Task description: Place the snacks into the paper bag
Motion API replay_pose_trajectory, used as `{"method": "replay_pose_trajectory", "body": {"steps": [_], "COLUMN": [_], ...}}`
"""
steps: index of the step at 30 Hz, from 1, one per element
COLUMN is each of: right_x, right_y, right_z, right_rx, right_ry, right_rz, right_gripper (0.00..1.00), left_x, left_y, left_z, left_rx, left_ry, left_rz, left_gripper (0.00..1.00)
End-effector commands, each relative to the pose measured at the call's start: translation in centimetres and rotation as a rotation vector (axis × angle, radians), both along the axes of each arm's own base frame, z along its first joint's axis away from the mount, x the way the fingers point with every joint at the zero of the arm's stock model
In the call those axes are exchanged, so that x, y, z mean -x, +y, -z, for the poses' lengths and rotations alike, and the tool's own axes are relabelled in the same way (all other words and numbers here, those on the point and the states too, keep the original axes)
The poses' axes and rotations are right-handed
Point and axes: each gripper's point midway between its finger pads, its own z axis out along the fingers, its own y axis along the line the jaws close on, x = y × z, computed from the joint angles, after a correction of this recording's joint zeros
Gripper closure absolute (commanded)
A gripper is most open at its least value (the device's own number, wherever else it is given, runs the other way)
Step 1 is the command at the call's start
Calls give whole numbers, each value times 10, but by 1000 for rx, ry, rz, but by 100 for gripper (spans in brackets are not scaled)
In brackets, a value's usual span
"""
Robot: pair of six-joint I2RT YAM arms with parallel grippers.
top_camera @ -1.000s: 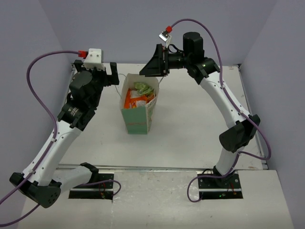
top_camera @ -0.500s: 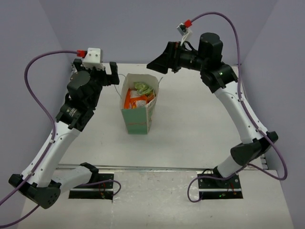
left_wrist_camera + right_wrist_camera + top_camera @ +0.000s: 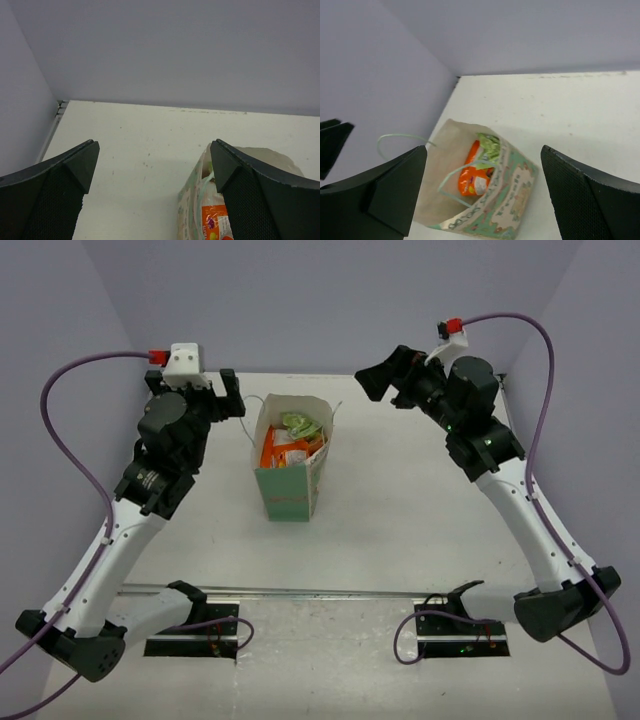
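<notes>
"Mint-green paper bag [image 3: 288, 495] stands upright mid-table, closer to the far wall than to your arm bases, mouth open. Do you see a packet anywhere outside it?"

"None that shows. Look inside: an orange pouch [image 3: 272, 452] with a white label leans at the near side, and green packets [image 3: 298, 423] sit behind it toward the far wall. What lies deeper is hidden, so you can't count them all."

"Then I'd judge you're at the close of the packing, with both arms clear of the bag. And the jaws?"

"Your left gripper [image 3: 154, 147] hangs near the bag's far-left corner, jaws spread wide with nothing between them. Your right gripper [image 3: 484, 150] is raised at the far right, well apart from the bag, equally wide and empty, its camera looking down into the mouth."

"So the next move, as I read it: check for a stray packet. If there is none, park both arms without snagging the thin handles [image 3: 402, 134]."
</notes>
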Motion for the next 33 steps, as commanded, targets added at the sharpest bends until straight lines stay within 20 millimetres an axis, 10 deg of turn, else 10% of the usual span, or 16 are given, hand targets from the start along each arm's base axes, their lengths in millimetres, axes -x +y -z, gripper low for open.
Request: {"method": "replay_pose_trajectory", "body": {"steps": [1,9,18,33], "right_x": [-10,15,50,63], "right_y": [-55,-100,-131,-111], "right_z": [4,67,90,123], "right_rx": [-8,9,87,109], "right_ry": [28,261,320,459], "right_rz": [310,533,620,514], "right_gripper": [1,1,1,1], "left_x": [7,24,49,74], "left_y": [29,43,28,6], "left_z": [1,28,54,63], "left_rx": [106,190,251,280], "left_ry": [-7,56,103,152], "left_rz": [-168,-244,-104,72], "left_gripper": [0,0,0,0]}}
